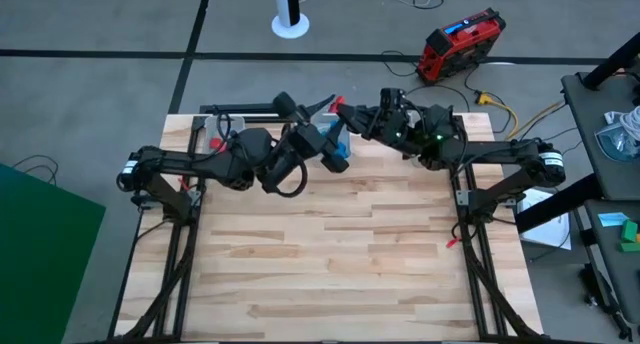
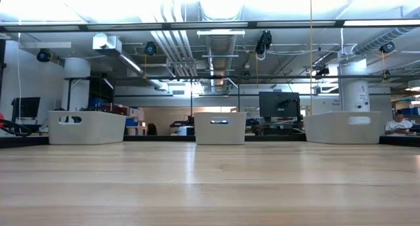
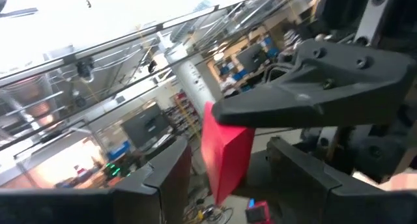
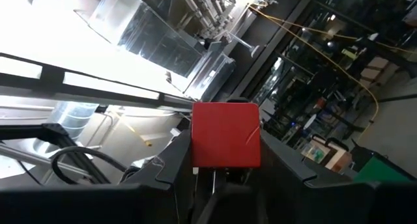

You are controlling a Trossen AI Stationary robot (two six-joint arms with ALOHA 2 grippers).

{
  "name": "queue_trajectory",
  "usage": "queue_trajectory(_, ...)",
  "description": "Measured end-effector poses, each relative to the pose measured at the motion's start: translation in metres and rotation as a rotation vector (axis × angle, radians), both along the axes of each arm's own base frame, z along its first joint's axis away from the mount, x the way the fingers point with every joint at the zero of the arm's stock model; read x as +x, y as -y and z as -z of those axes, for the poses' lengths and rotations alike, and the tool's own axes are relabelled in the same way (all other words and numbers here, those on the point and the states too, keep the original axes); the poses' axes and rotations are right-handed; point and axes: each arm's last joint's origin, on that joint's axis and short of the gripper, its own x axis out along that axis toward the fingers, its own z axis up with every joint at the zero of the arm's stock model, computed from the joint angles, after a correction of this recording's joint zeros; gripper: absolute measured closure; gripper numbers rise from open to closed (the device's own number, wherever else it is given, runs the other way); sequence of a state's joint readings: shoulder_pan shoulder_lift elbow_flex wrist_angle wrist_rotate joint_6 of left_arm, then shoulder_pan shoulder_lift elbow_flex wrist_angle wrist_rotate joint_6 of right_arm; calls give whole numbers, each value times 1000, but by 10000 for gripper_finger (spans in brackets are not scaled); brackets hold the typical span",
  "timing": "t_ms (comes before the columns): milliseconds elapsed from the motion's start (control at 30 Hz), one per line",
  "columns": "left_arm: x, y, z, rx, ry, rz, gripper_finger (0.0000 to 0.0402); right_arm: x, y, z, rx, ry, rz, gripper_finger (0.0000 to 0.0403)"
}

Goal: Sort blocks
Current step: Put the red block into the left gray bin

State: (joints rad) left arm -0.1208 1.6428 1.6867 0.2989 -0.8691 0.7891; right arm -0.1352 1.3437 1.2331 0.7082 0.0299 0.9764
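The right claw grips a red block in the air above the far edge of the tabletop, facing the left claw, which stands open around that block. Three bins line the far edge.

We saw both arms reaching inward over the table's far edge, wrists raised. The right gripper was clamped on a red block; the left gripper pointed toward it, fingers spread, tips nearly meeting.
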Motion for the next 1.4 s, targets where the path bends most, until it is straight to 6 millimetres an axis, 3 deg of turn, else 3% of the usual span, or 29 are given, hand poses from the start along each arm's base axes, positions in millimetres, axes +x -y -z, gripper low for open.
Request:
queue_trajectory(300, 1, -4, 0, 7, 12, 38, 232, 0, 0, 0, -7, -1, 1, 277)
queue_trajectory(867, 2, -5, 0, 15, 7, 46, 334, 1, 1, 2, -1, -32, 19, 277)
queue_trajectory(1133, 1, -6, 0, 6, 2, 13, 337, 2, 1, 4, -8, -45, 29, 274)
queue_trajectory(1400, -12, -10, -5, -41, -14, -85, 339, 1, 3, 5, 8, -70, 34, 134)
